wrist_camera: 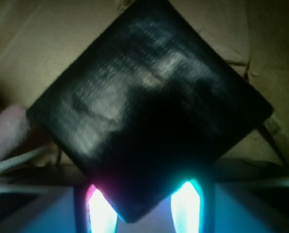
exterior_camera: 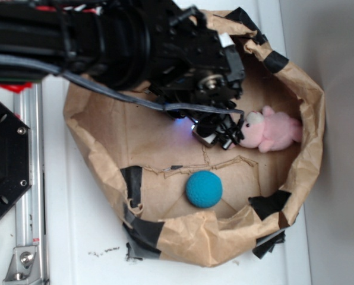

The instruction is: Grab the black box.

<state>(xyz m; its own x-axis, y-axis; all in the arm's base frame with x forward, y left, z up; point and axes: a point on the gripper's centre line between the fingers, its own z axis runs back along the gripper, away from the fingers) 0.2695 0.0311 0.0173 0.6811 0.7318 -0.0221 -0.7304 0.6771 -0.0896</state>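
The black box (wrist_camera: pixel 149 107) fills most of the wrist view as a glossy, wrinkled black square turned like a diamond. Its lower corner sits between the two fingers of my gripper (wrist_camera: pixel 144 196), and both of its edges meet the fingers' inner sides, so the gripper looks shut on that corner. In the exterior view my gripper (exterior_camera: pixel 220 138) is low inside the brown paper bag (exterior_camera: pixel 304 119), just left of the pink plush toy. The arm and gripper hide the box in that view.
A pink plush toy (exterior_camera: pixel 273 132) lies right beside the gripper and shows as a pale blur (wrist_camera: pixel 6 131). A blue ball (exterior_camera: pixel 204 189) rests nearer the bag's front wall. A black hexagonal plate (exterior_camera: pixel 5 160) and a metal rail (exterior_camera: pixel 28 196) lie outside on the left.
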